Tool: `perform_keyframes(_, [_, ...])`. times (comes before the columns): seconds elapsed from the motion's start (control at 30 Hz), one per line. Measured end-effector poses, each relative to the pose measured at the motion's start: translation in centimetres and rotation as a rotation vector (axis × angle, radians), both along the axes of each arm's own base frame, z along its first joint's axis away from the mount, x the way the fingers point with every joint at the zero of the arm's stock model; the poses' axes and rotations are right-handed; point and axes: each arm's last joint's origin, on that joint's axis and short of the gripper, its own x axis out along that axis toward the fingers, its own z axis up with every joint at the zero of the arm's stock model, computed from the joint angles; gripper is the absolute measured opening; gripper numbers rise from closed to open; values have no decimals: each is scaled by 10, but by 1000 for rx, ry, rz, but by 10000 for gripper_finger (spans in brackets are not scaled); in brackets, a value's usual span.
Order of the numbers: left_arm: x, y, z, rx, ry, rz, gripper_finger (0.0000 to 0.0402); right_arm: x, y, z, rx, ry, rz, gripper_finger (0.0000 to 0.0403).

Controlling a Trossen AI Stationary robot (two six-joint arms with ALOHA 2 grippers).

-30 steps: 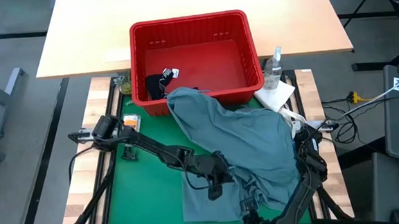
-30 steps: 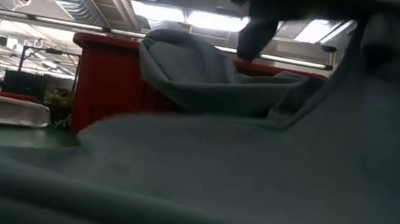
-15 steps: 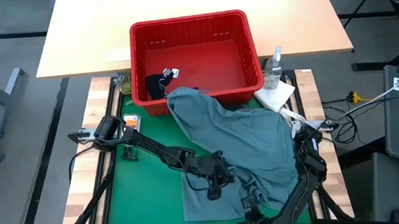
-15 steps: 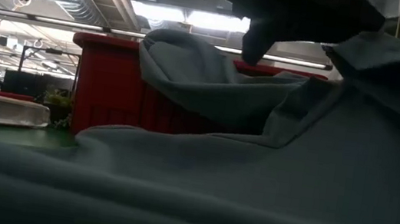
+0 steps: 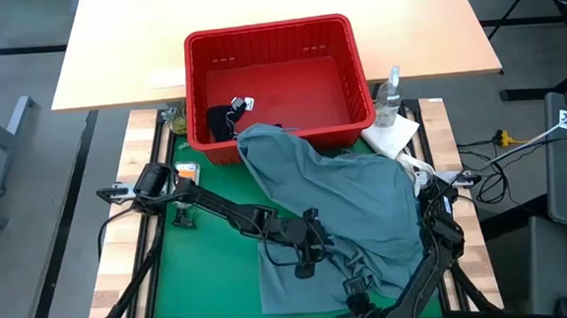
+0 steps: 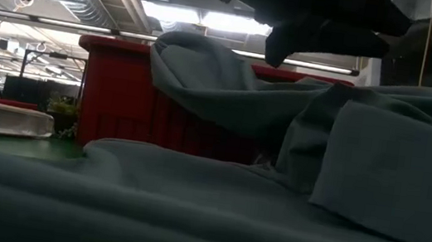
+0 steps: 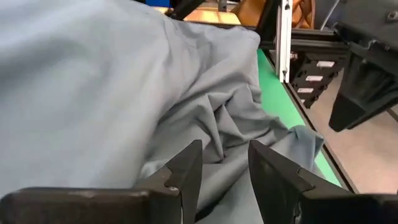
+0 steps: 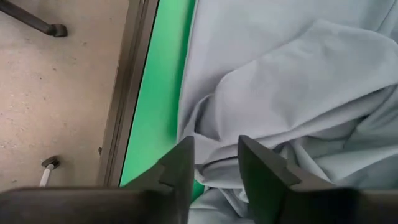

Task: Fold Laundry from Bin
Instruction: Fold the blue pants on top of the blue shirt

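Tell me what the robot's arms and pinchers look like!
Both arms are dark, almost black, built from slim jointed pieces with thin black cables running along them. The left arm rises from a chunky round base. The left gripper and the right gripper look alike: each has two flat, dark, wedge-shaped fingers with squared edges on a wide black bar. No markings or stickers show on them.

a: the high view looks straight down on the whole table, red bin [image 5: 277,79] at the far end.
b: and the low view?
a: table height, facing that bin [image 6: 119,92], grey-blue garment [image 6: 188,209] close up. both wrist views sit near the same garment [image 7: 93,87].
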Motion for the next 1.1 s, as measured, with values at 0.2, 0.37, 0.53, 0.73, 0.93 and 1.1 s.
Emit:
perform_keyframes(0.2, [-10, 1, 16, -14, 43, -43, 125, -4, -3, 0, -5, 70, -25, 161])
perform_keyframes(0.37, [-36, -8, 27, -85, 254, -109, 125, -6, -3, 0, 21, 117, -30, 167])
perform_keyframes(0.53, [-66, -43, 15, -117, 489, -150, 125, -6, -3, 0, 17, 118, -30, 167])
perform_keyframes(0.73, [-102, -92, 9, -75, 580, -92, 125, -6, -4, 0, 13, 117, -29, 168])
perform_keyframes(0.93, [-129, -128, 9, -176, 523, 177, 125, -6, -4, 0, 11, 113, -29, 168])
perform_keyframes(1.1, [-149, -141, 0, -316, 451, 446, 125, -6, -4, 0, 11, 113, -29, 168])
